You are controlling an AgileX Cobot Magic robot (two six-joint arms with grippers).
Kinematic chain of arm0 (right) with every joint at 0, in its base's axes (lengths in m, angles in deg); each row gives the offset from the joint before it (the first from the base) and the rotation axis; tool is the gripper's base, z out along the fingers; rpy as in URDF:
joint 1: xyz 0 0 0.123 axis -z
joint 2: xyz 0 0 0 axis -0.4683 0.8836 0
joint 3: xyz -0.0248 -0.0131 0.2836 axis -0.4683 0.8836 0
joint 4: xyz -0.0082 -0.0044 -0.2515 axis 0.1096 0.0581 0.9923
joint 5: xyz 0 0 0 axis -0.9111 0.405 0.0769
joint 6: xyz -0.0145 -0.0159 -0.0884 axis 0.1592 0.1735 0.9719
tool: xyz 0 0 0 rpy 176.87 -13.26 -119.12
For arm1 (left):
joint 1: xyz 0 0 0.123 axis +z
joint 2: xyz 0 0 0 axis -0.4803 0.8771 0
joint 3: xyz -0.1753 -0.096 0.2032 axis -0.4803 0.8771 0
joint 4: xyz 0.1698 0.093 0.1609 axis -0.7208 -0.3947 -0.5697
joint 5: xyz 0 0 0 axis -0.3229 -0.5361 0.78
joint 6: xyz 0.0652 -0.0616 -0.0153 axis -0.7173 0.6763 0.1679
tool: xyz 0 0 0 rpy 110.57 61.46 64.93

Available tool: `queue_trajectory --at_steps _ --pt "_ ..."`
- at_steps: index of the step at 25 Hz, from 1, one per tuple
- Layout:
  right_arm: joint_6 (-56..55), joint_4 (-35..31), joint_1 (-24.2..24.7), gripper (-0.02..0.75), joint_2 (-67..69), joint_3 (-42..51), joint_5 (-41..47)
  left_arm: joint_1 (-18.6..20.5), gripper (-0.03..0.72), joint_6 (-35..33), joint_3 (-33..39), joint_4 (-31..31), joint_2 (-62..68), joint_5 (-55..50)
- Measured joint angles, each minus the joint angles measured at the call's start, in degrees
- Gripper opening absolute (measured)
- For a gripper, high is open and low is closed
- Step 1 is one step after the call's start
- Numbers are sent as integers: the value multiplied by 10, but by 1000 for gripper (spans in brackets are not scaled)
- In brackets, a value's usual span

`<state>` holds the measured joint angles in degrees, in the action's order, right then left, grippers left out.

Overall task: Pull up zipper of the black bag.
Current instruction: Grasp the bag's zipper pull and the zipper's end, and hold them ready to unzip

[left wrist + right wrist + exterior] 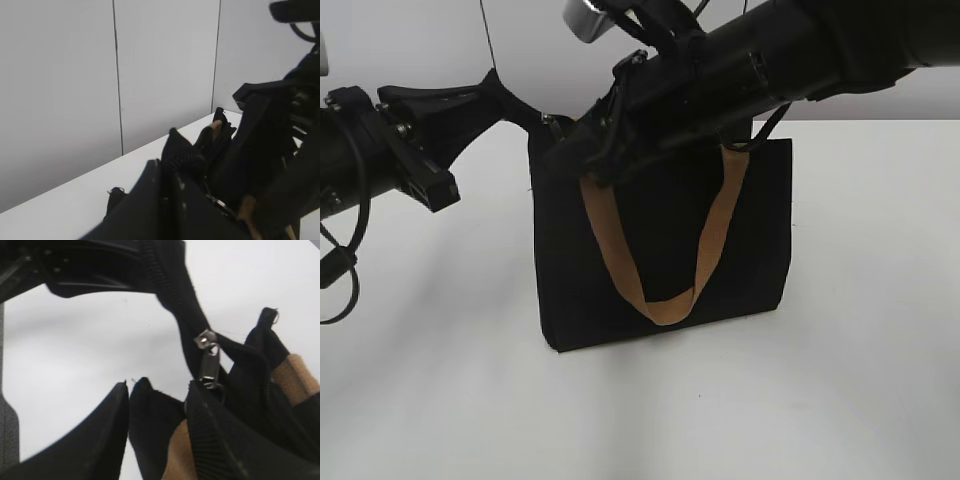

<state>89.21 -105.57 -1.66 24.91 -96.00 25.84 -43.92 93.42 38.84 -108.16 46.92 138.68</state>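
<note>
The black bag (660, 240) is seen upright at the centre of the exterior view, on the white table (860, 380), a tan handle (660, 300) hanging down its front. At upper left its top corner is pinched by the left gripper (520, 110). The right gripper (582, 160) is set at the rim; it is part open and nothing is clamped yet. In the right wrist view the zipper (172, 285) is seen with its silvery pull tab (209, 365) hanging just above a finger (225, 440). The tab is best gripped squarely and drawn along the taut rim.
</note>
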Motion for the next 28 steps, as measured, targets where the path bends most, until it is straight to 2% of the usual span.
queue_trajectory --at_steps 7,9,14,22,25,28 --pt "-19 -17 0 288 22 -5 -40 0 3 1 0 0 0 0" --pt "-21 -29 0 244 25 -5 -46 0 3 1 0 0 0 0" --pt "-22 -40 0 67 28 -5 -55 0 3 1 0 0 0 0" --pt "-25 -40 0 59 28 -5 -55 0 3 1 0 0 0 -34" --pt "-31 -22 0 57 19 -5 -55 0 3 1 0 6 0 -77" --pt "-55 10 2 55 4 -5 -54 -1 3 1 0 41 0 -147"
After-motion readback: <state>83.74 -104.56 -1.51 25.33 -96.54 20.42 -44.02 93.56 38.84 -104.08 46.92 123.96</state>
